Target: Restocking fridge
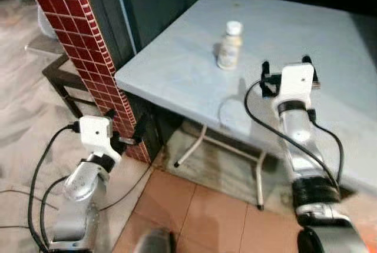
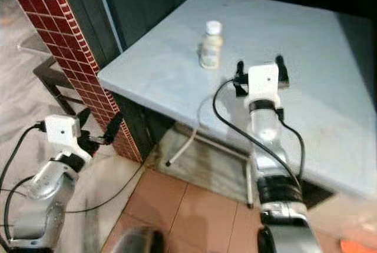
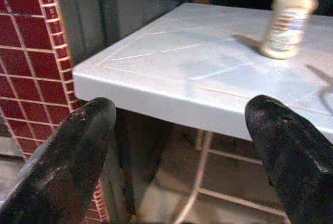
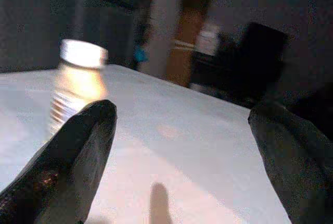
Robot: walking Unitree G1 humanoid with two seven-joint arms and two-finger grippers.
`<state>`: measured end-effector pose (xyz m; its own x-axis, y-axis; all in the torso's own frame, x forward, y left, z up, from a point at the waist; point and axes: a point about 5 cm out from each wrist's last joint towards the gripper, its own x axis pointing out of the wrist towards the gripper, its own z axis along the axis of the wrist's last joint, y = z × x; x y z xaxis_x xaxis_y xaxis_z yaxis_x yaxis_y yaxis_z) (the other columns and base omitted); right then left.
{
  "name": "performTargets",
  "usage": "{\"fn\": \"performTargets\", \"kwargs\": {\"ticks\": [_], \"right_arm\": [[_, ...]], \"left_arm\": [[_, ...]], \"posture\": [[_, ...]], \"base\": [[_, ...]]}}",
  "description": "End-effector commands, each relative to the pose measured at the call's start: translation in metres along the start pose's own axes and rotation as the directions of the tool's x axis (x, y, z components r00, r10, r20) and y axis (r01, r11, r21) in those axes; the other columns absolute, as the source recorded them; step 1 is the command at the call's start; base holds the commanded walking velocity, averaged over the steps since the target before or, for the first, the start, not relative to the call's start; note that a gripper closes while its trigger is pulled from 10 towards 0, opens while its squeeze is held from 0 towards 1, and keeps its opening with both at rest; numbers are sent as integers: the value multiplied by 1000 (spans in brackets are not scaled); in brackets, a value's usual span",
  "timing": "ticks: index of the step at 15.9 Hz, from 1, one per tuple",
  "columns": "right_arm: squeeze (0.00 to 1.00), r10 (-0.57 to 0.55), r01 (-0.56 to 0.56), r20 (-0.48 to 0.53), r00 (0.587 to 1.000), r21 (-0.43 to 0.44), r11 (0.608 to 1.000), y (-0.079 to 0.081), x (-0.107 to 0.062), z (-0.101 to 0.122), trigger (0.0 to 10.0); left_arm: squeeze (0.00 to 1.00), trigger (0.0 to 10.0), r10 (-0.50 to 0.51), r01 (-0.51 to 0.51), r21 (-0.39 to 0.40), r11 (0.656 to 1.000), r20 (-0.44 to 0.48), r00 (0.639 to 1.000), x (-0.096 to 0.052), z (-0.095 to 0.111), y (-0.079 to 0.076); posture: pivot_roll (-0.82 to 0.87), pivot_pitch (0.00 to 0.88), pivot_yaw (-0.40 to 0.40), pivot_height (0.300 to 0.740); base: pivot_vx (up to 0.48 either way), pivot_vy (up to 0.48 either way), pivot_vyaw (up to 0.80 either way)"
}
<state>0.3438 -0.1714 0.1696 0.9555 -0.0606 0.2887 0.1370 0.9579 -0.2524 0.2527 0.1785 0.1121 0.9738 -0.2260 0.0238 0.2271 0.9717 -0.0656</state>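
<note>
Your right gripper (image 1: 287, 72), fingers spread, hovers mid-frame over the pale blue table (image 1: 177, 70), right of the small white-capped cream bottle (image 1: 230, 45); your left gripper (image 1: 125, 125), also spread, sits lower left.

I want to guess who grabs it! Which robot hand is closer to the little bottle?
The right gripper. It hovers over the table beside the bottle, while the left gripper hangs low by the red-tiled pillar.

Pale blue table (image 1: 177, 70); small white-capped bottle (image 1: 230, 45) upright on it.

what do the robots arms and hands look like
Both arms are silver metal tubes with black joint bands and loose black cables. Each wrist carries a white boxy camera housing. The left hand and right hand each have two long black fingers.
</note>
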Motion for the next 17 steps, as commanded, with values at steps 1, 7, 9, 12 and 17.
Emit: {"fn": "performTargets", "kwargs": {"ticks": [1,7,9,12,17], "right_arm": [[0,-4,4,17,1000,-8,1000,-4,1,2,10000],[0,99,-99,85,991,-11,995,5,1,11,10000],[0,122,-122,82,989,-3,993,7,-2,9,10000],[0,131,-131,86,988,-2,991,9,-2,9,10000],[0,107,-103,100,989,-38,994,6,-1,11,10000]], "left_arm": [[0,10000,-8,8,-1,1000,16,1000,3,4,-1],[0,10000,27,-27,2,1000,24,999,5,4,2],[0,10000,31,-31,-3,1000,16,999,5,3,2],[0,10000,19,-19,-4,1000,23,1000,6,3,1],[0,10000,16,-16,5,1000,22,1000,6,3,0]], "posture": [[62,47,33,740],[60,51,32,740],[60,52,31,740],[58,66,31,740],[58,60,32,740]], "base": [[364,0,0],[222,0,0],[0,0,0],[0,304,0],[0,451,0]]}}
